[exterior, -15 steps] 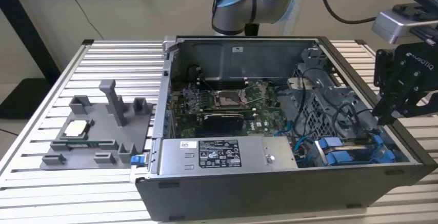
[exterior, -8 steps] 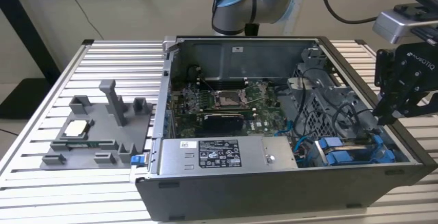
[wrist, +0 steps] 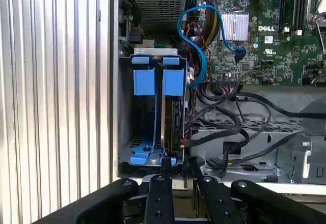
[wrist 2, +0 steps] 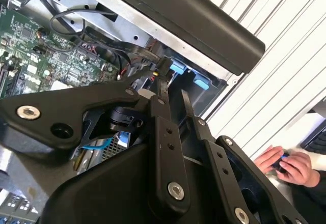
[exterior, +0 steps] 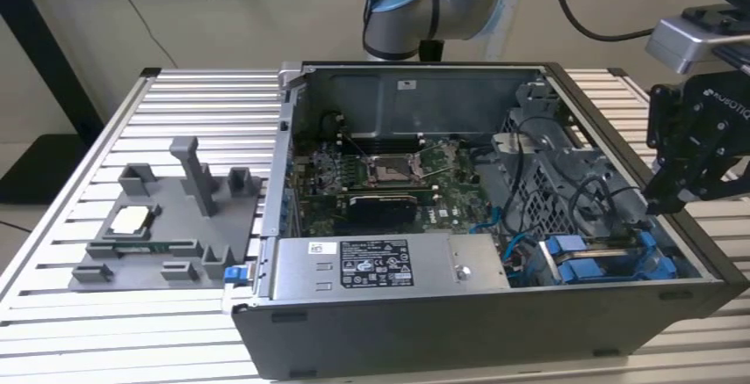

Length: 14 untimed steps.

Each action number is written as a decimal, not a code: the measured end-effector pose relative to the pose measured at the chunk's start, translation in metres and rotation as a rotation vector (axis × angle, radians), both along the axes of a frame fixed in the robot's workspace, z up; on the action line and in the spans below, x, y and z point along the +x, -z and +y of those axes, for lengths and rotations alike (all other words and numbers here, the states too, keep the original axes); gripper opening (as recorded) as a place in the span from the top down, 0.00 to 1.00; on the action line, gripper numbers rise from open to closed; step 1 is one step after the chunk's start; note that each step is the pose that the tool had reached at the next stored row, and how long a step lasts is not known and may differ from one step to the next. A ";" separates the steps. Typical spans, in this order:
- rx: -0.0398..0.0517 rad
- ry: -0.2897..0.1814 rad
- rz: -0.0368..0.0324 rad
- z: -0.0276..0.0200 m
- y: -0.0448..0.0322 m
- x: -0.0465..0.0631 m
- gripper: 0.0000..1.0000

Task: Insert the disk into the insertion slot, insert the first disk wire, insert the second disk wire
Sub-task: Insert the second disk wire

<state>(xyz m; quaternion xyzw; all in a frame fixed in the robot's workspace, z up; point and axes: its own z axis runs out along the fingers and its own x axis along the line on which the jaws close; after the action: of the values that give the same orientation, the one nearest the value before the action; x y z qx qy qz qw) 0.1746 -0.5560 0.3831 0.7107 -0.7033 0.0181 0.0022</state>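
The gripper (wrist: 178, 164) had its fingers (wrist: 165, 175) slightly apart, a narrow gap with nothing between them; the second wrist view (wrist 2: 173, 89) showed the same. The finger bases were covered by the gripper's own black body in both wrist views. In the exterior view the gripper (exterior: 666, 192) hung over the case (exterior: 469, 331) rim at that view's right, above the drive bay (exterior: 609, 257).

The disk (wrist: 174, 116) sat on edge inside the drive bay (wrist: 124, 132) in its blue carrier, just ahead of the fingertips and not touching them. Its label was hidden. A second blue carrier (wrist: 143, 81) stood beside it.

Black cables (wrist: 219, 127) crowded the disk's side. A small plug (wrist: 182, 142) lay at the disk's edge; could not tell if it was seated. A blue cable (wrist: 196, 40) looped toward the green board (wrist: 275, 35).

The ribbed table (wrist: 51, 107) lay beyond the case. A person's hands (wrist 2: 288, 165) showed at the table's edge, partly cut off.
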 end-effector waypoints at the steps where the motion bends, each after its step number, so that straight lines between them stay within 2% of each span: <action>1: -0.0005 0.000 0.0018 0.0000 0.0001 0.002 0.73; 6: -0.0036 0.000 0.0103 0.0005 0.0001 0.009 0.73; 14: -0.0041 0.000 0.0111 0.0007 0.0002 0.011 0.73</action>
<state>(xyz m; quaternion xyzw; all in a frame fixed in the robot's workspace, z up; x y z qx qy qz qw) 0.1852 -0.5553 0.3830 0.7108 -0.7032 0.0157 0.0076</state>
